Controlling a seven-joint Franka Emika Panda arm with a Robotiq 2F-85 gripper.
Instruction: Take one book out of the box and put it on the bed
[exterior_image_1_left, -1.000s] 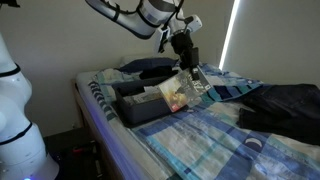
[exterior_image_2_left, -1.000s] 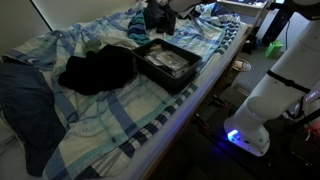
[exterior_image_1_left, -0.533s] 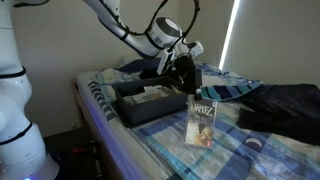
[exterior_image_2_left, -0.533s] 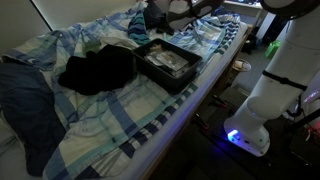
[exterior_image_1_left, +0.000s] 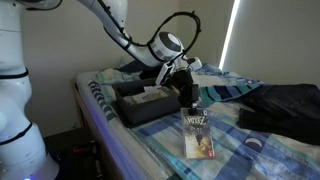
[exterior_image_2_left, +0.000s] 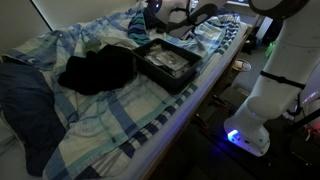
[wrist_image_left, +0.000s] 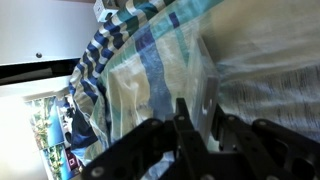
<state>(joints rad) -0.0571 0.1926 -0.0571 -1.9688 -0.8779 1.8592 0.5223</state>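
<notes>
My gripper (exterior_image_1_left: 186, 95) is opening at the top edge of the book, a thin pale paperback with a dark picture. The book hangs upright just above the bed's plaid blanket (exterior_image_1_left: 190, 155), beside the box. The box (exterior_image_1_left: 138, 108) is a shallow dark grey bin on the bed, with other books (exterior_image_1_left: 152, 96) inside; it also shows in an exterior view (exterior_image_2_left: 165, 66). In the wrist view my fingers (wrist_image_left: 198, 102) are loosening around the book's thin edge (wrist_image_left: 204, 72) over the blanket (wrist_image_left: 150, 70).
Dark clothes lie on the bed (exterior_image_1_left: 285, 105) (exterior_image_2_left: 95, 70). A dark blue pillow (exterior_image_1_left: 145, 65) sits behind the box. A white robot body stands by the bedside (exterior_image_1_left: 15, 110) (exterior_image_2_left: 285, 80). The bed's striped side edge (exterior_image_2_left: 170, 125) faces the floor.
My gripper has carried the book from above the box out and down over the blanket, and the book now hangs lower and upright.
</notes>
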